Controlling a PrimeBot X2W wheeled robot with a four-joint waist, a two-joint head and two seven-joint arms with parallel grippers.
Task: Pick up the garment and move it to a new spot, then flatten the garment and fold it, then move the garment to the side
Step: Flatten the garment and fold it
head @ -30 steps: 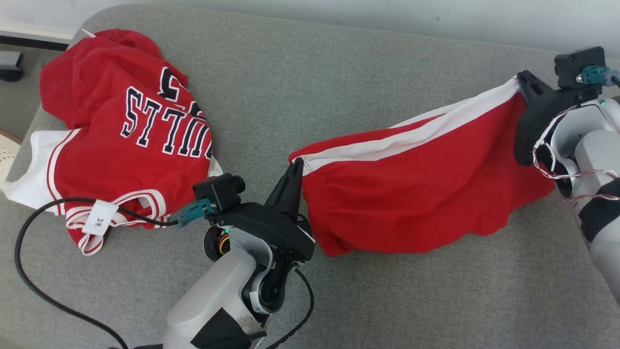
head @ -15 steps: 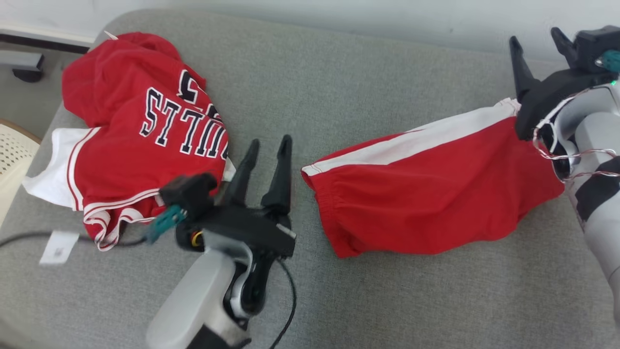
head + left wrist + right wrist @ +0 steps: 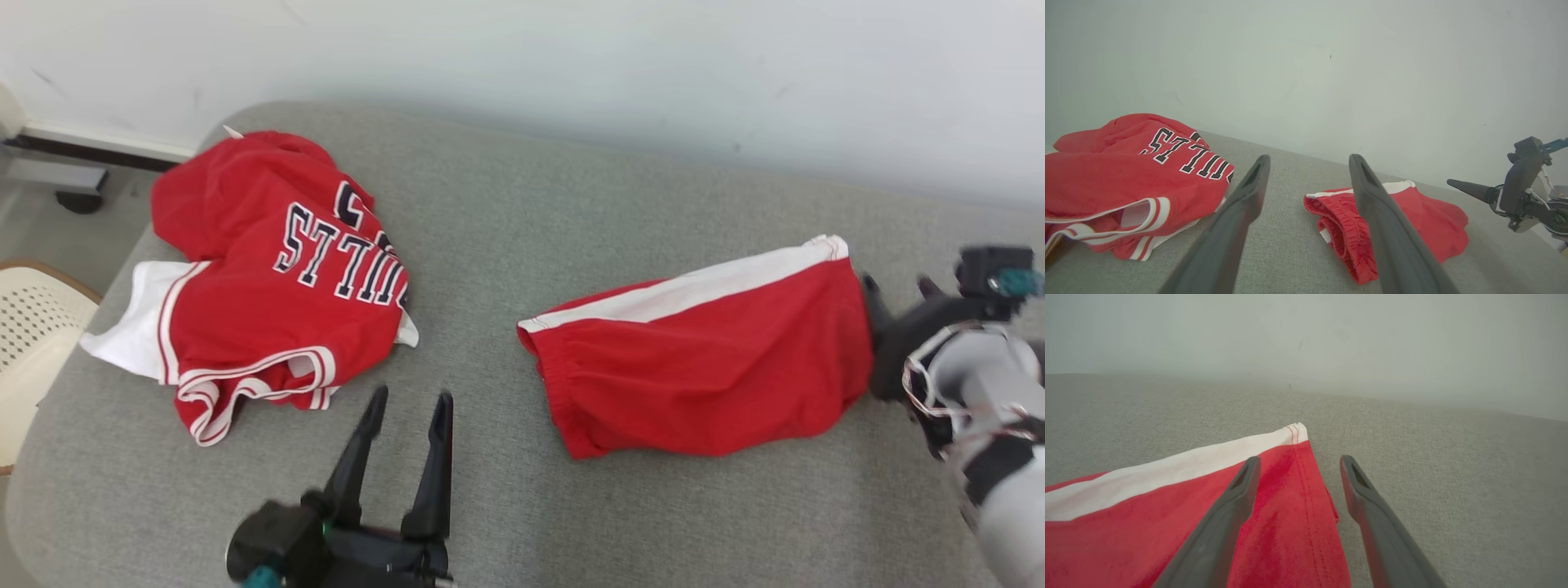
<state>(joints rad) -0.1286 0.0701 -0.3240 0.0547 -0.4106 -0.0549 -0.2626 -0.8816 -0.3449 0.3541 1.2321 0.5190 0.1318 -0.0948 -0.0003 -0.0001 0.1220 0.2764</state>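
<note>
Remote desk, mid-task: my left end effector (image 3: 412, 394) stands wide and empty at the near edge of the grey fabric surface (image 3: 506, 212), its two dark fingers pointing toward the far wall. My right end effector (image 3: 895, 282) is spread just as wide and also holds nothing. It sits right at the right end of the red shorts (image 3: 702, 384).

In the right wrist view, the right end effector (image 3: 1299, 458) frames the hemmed corner of the shorts (image 3: 1126, 522). One finger is over the red cloth and the other is over bare grey fabric. I cannot tell whether that finger touches the cloth.

The shorts, which I take to be the garment in hand, lie right of centre on the surface. Their long axis runs left to right, with the right end angled a little farther away. The elastic waistband is at the left end, the hem at the right, and a white side stripe runs along the far edge.

The right arm is plainly the nearer one. The left end effector (image 3: 1308, 157) stands apart, with the waistband of the shorts (image 3: 1437, 228) to its right and farther from me. By my reading, the next fold turns on bringing the two ends of that long axis together, so each arm would take its own end.

A red basketball jersey (image 3: 269, 318) with white trim lies crumpled at the far left. Its dark lettering (image 3: 339, 261) is upside down to me and reads "ULLS". The first letter is tucked into a fold, and a numeral beyond the word is too folded to read. A cream perforated chair (image 3: 33, 327) shows at the left edge.
</note>
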